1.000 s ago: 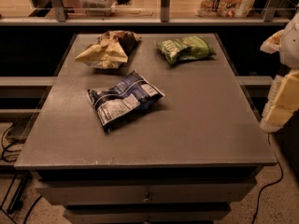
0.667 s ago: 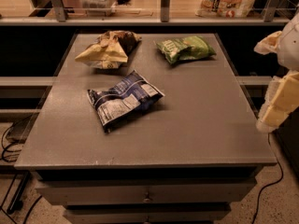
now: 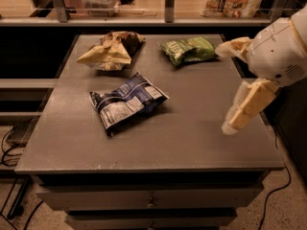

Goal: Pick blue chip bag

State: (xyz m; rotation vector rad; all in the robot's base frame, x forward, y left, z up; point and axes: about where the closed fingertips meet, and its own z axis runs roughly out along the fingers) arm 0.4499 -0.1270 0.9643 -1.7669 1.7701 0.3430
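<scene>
Three bags lie on the table [image 3: 192, 143]: a crumpled yellow-brown bag [image 3: 109, 51] at 11 o'clock, the blue chip bag [image 3: 127, 102] lying flat just left of centre, and a green bag [image 3: 188, 49] at 1 o'clock. At 3 o'clock the tool [image 3: 223, 89] hovers over the table's right side, spread wide and holding nothing, its white wrist entering from the right and angled down-left. The step in hand looks like the approach. Next it must travel toward 9 o'clock, descend, and straddle the crinkled foil.
</scene>
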